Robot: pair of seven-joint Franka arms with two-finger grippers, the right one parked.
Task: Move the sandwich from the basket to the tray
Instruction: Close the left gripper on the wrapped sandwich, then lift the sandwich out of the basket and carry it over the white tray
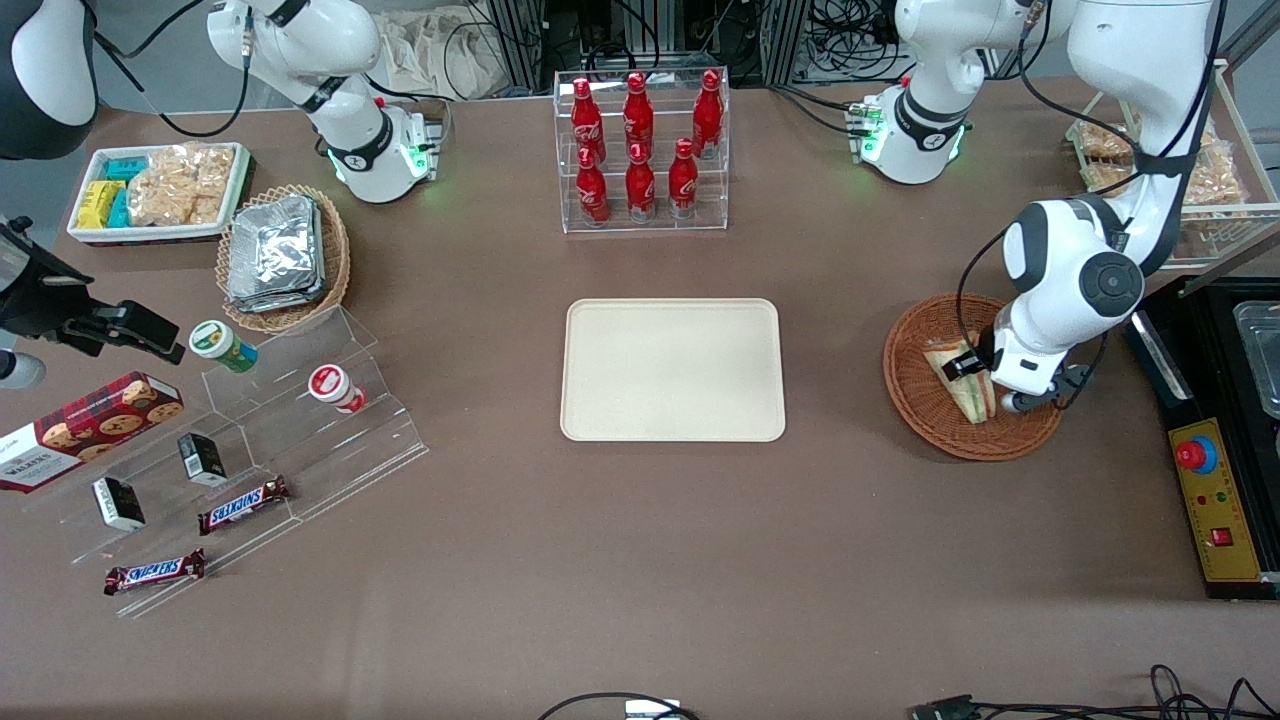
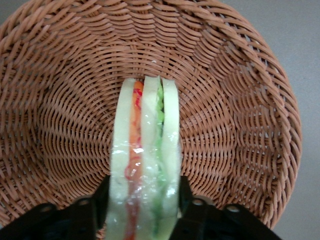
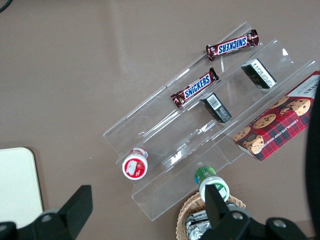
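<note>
- At the parked arm's end of the worktop (image 1: pixel 620 560) sit a tan basket of foil packets (image 1: pixel 283 258) and a clear stepped rack (image 1: pixel 250 440) with snack bars. None of it is my business, and all of it lies well apart from my path.
- Midway along lies the tray (image 1: pixel 672 370), flat and bare, with a bottle rack (image 1: pixel 642 150) farther from the front camera than it.
- Toward my own end is the basket (image 1: pixel 925 400), and my hand (image 1: pixel 975 372) is down inside it.
- My fingers (image 2: pixel 186 192) are clamped on the sandwich (image 2: pixel 145 165), one pad on each bread face, with the wedge standing on edge between them. The sandwich is not yet out of the basket.
- I judge the grip to be low on the wedge's wide end. The clear wrap looks slick, so the sandwich could slide or swing between my pads once it hangs free.
- Squeezing harder to stop that would crush the soft bread.
- If I travel sideways before I clear the rim, the sandwich could catch the wicker and drag the light basket along.
- A late release could drop it on the tray's rim.
</note>
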